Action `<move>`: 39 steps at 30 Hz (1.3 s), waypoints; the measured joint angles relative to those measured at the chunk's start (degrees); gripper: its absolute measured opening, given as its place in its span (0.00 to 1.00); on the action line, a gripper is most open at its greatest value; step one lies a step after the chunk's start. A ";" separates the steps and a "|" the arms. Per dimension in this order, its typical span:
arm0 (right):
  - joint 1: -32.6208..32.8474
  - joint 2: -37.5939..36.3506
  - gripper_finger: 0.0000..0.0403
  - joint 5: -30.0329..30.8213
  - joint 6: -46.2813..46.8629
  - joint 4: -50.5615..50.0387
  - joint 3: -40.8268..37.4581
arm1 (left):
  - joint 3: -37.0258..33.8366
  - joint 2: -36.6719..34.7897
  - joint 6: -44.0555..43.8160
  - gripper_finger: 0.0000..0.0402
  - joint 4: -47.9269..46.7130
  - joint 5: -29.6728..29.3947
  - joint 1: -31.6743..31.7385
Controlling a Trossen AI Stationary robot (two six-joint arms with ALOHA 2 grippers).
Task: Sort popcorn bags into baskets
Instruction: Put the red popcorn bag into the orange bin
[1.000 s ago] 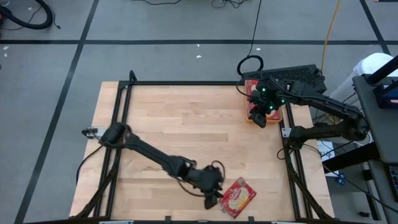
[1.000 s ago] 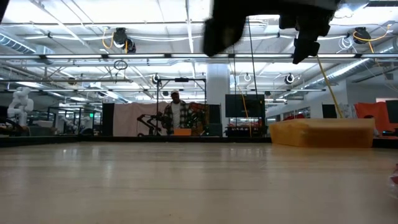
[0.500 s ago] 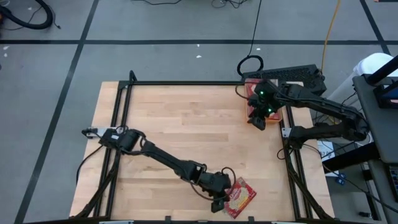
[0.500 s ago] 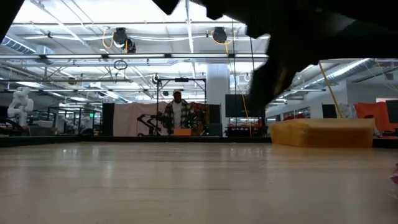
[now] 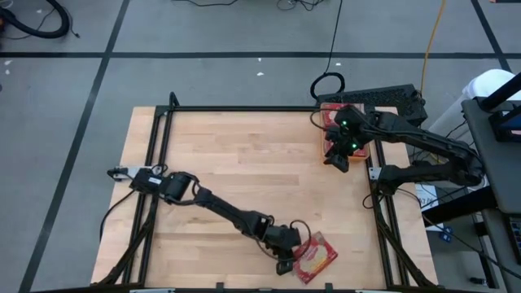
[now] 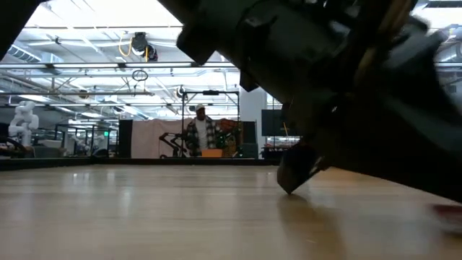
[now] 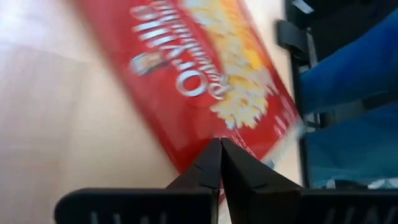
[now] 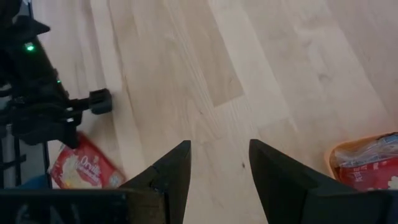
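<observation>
One red popcorn bag lies flat on the wood, picture side up, near the table's front edge right of the middle. My left gripper is shut, slanting down, with its tips at the bag's left edge. Over the far right corner my right gripper hangs open and holds nothing. Beneath and beside it stands the orange basket, partly hidden by the arm, with red packets in it. My left gripper's shut fingertips stand at the bag's edge that faces the arm, coming slanting down from the table's left. The low view shows the tips right at the tabletop. I cannot tell whether they touch the bag.
Black frame rails run along the table's edges. Bare wood spreads between the two arms. In the low view a person stands far off in the room behind the table.
My left gripper has come down to the tabletop and a little toward the table's right, up to the popcorn bag's edge. Its fingers have shut. The bag lies where it was.
</observation>
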 joint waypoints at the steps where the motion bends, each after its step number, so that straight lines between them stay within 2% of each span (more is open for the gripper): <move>1: 0.00 -0.19 0.38 0.02 0.02 -0.01 0.00 | -0.02 -0.36 -0.16 0.04 -1.51 0.46 0.68; 8: 0.00 -0.32 0.38 0.01 -0.09 0.00 0.01 | -0.19 -5.70 7.62 0.01 -22.12 1.81 6.27; 10: 0.00 -0.32 0.38 0.02 -0.10 -0.03 0.02 | -0.23 -7.33 10.57 0.02 -27.93 0.36 8.28; 14: 0.00 -0.32 0.38 0.02 1.68 0.46 -0.34 | -0.57 -10.95 16.22 0.03 -39.64 -6.15 12.36; 18: 0.14 -0.32 0.38 -0.44 6.11 1.29 -3.26 | -0.52 -15.79 17.87 0.03 -44.81 -7.89 16.28; 22: 1.61 -0.28 0.41 -6.12 11.57 4.62 -7.17 | -0.48 -20.02 17.96 0.01 -49.90 -6.51 18.83; 26: 6.10 -0.26 0.45 -7.55 22.40 11.75 -9.98 | -0.38 -22.77 18.75 0.02 -54.39 -6.80 20.18; 29: 10.84 -0.32 0.48 -6.35 33.36 21.18 -11.68 | -0.99 -22.64 24.21 0.04 -55.86 -7.84 20.41; 32: 15.98 0.37 0.49 0.07 48.19 30.37 -13.76 | -4.45 -22.34 28.43 0.04 -51.26 -5.82 20.42; 35: 21.09 0.98 0.49 8.19 63.64 32.83 -15.76 | -9.13 -22.18 29.52 0.04 -48.11 -1.57 20.80; 39: 28.17 1.08 0.49 13.37 74.65 40.46 -20.75 | -13.55 -22.26 29.56 0.04 -42.92 2.55 21.41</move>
